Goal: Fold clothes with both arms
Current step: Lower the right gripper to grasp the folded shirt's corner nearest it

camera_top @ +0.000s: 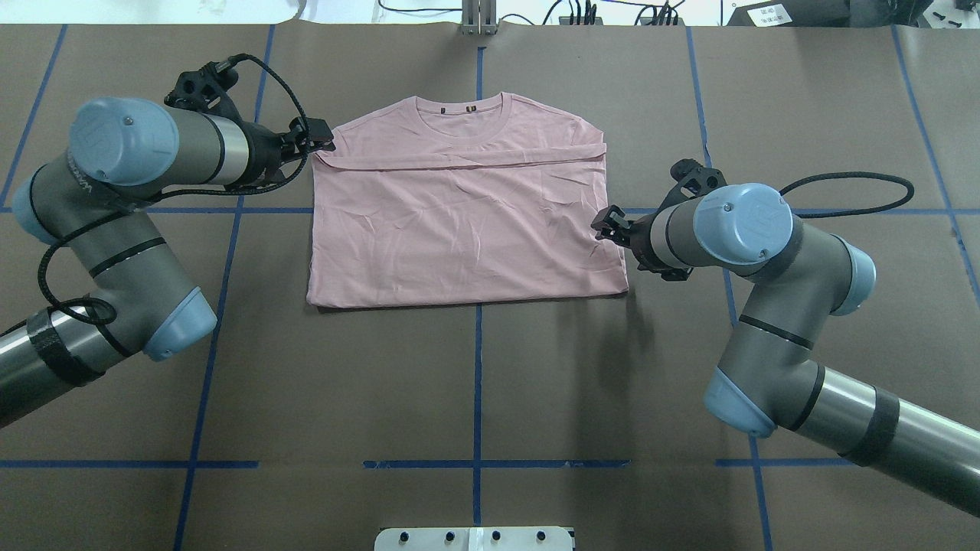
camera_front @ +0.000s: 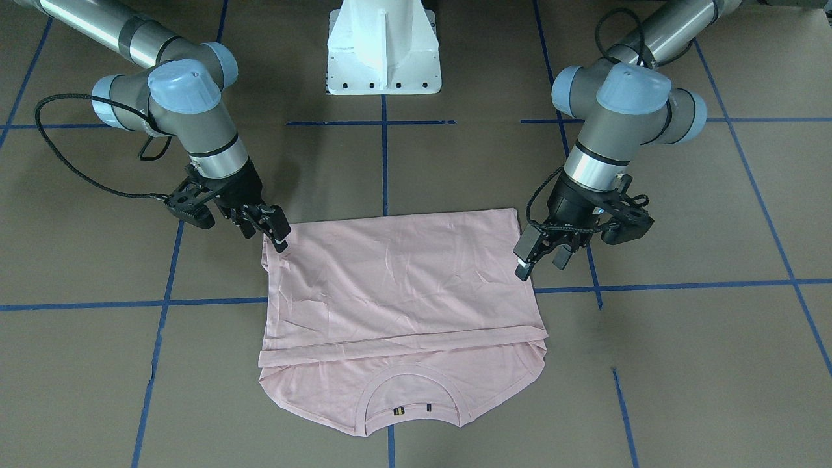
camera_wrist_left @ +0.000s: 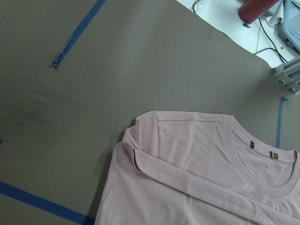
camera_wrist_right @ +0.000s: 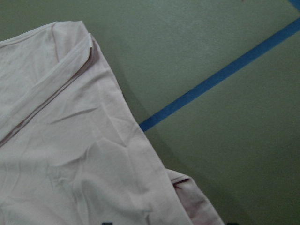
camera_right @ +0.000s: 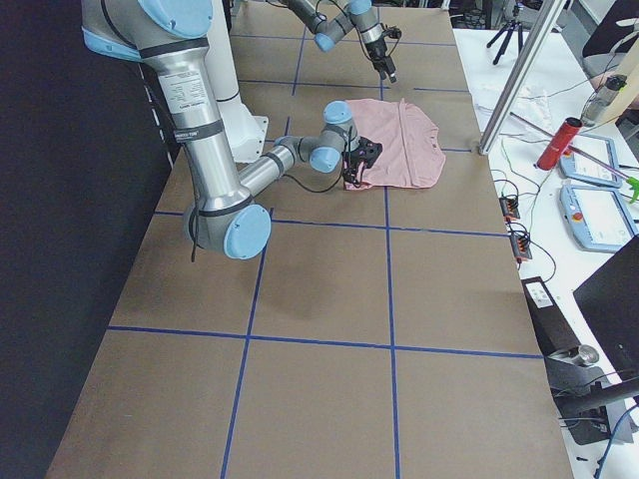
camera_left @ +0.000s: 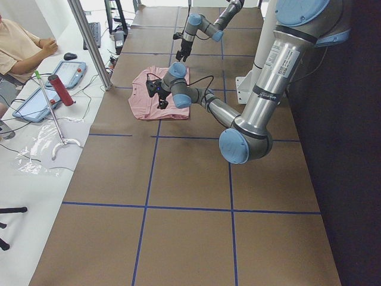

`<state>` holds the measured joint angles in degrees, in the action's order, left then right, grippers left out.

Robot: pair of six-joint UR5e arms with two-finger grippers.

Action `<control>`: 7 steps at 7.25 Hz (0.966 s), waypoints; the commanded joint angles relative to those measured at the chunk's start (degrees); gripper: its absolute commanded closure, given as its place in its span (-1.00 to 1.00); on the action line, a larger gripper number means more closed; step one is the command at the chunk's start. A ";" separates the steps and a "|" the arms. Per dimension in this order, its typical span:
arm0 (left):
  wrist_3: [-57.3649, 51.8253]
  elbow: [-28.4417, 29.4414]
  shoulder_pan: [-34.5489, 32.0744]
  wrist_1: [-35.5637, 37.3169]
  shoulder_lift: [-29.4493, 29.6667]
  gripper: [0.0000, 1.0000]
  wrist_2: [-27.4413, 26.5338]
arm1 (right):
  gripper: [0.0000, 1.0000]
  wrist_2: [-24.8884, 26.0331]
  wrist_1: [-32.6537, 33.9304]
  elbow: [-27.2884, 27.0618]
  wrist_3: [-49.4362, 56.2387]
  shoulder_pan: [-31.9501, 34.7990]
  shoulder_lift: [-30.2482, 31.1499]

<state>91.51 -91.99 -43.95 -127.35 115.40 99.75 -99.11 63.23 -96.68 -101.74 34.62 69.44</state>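
The pale pink T-shirt (camera_front: 403, 286) lies flat on the brown table, its lower part folded up to a straight edge just below the collar (camera_top: 467, 122). Its print is hidden. It also shows in the wrist views (camera_wrist_left: 197, 168) (camera_wrist_right: 70, 154). My left gripper (camera_front: 539, 265) (camera_top: 321, 141) is open and empty, above the shirt's edge on my left near the fold. My right gripper (camera_front: 268, 239) (camera_top: 605, 223) is open and empty, above the shirt's edge on my right.
The white pedestal base (camera_front: 383, 52) stands at the robot side. Blue tape lines (camera_top: 478, 383) cross the table. Past the far edge are a metal post (camera_left: 89, 42), a red bottle (camera_left: 61, 89), tablets and a seated person (camera_left: 18, 47).
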 commanded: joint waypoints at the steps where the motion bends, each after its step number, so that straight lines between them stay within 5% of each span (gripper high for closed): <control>1: -0.27 0.05 0.00 0.08 0.18 -1.00 -0.34 | -0.70 -0.38 0.05 -0.26 -0.13 -1.29 1.65; 4: -0.28 0.05 0.00 0.08 0.27 -1.00 -0.34 | -0.51 -0.38 0.05 -0.09 -0.13 -3.32 1.66; 5: -0.28 0.05 0.00 0.08 0.27 -1.00 -0.34 | 0.09 -0.47 0.13 -0.35 -0.13 -3.33 1.75; 6: -0.28 -0.03 0.00 0.08 0.27 -1.00 -0.34 | 0.94 -0.47 0.05 -0.18 -0.13 -3.33 1.75; 7: -0.28 -0.03 -0.08 0.08 0.27 -1.00 -0.34 | 1.00 -0.55 0.05 -0.26 -0.13 -3.33 1.75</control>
<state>91.23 -91.98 -43.96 -127.26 115.66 99.40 -99.60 63.30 -96.90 -101.87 31.33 71.18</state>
